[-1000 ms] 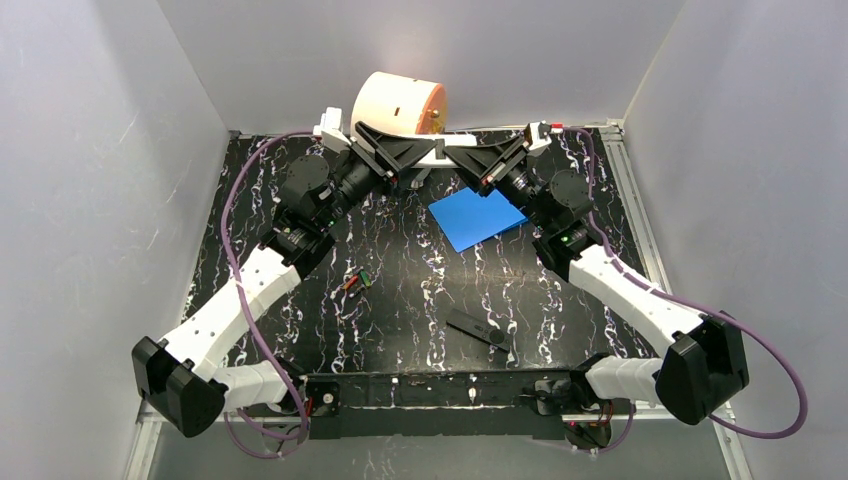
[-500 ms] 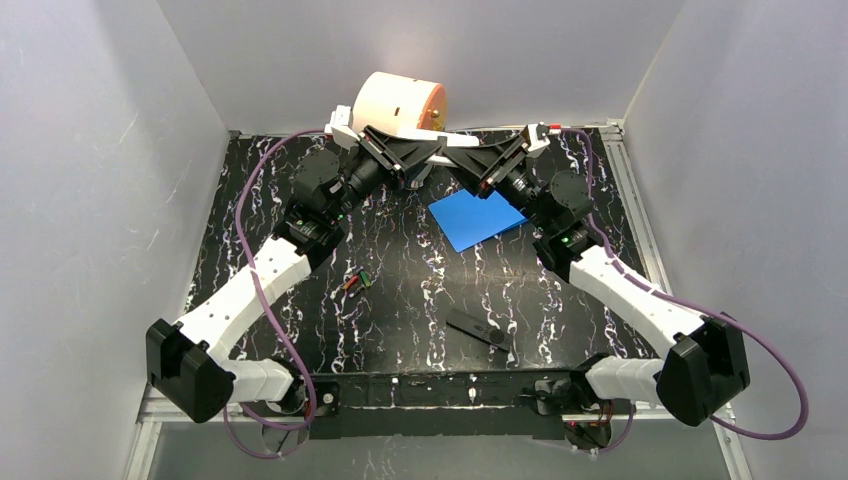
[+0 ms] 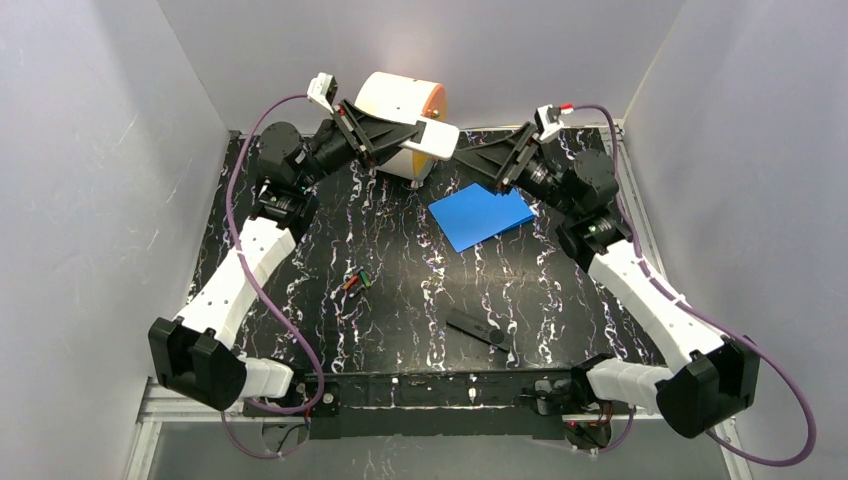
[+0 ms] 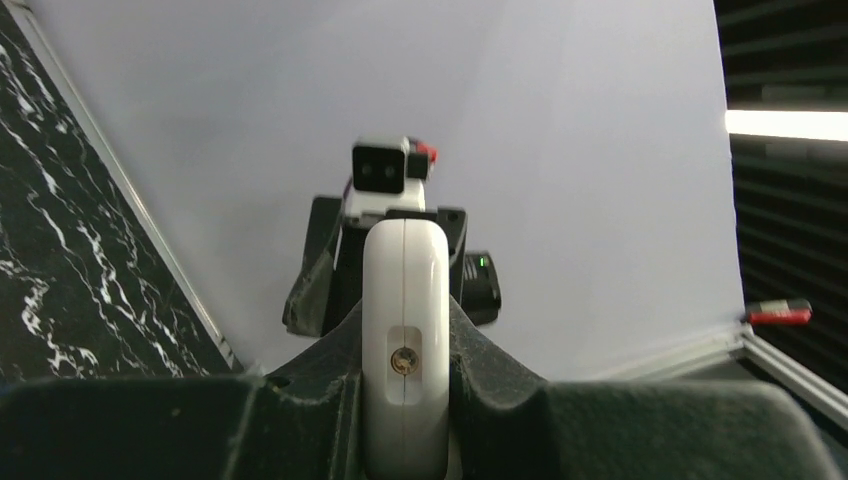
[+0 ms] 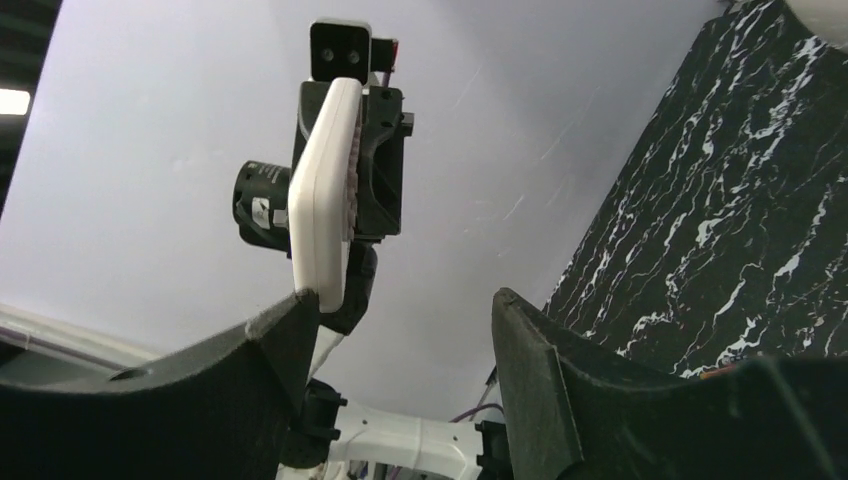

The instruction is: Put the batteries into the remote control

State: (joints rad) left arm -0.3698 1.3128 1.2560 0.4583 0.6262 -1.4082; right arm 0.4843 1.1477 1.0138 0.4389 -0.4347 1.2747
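Nearest my bases a slim black piece point(image 3: 477, 329) lies flat on the table point(image 3: 560, 290); I cannot tell whether it is a cover or a second handset. Just beyond it, to the left, the two batteries point(image 3: 353, 281) lie side by side on the bare top, well apart from both my hands, so neither is loaded yet. Further out lies a blue sheet point(image 3: 482, 216).

Above the far end, my left gripper point(image 3: 418, 135) is clamped on the white remote point(image 4: 403, 290), holding it up off the table with its free end pointing toward my other hand. My right gripper point(image 5: 400, 300) stands wide apart with nothing between the fingers, its tips just beside that free end. Whether one tip touches it I cannot tell. A cream roll point(image 3: 395, 95) sits behind, at the back wall.

I judge I am at the step of readying the remote, before any battery is fetched. Next I need its bay exposed and held steady, then my right hand brought down to the batteries for a narrow pinch on one
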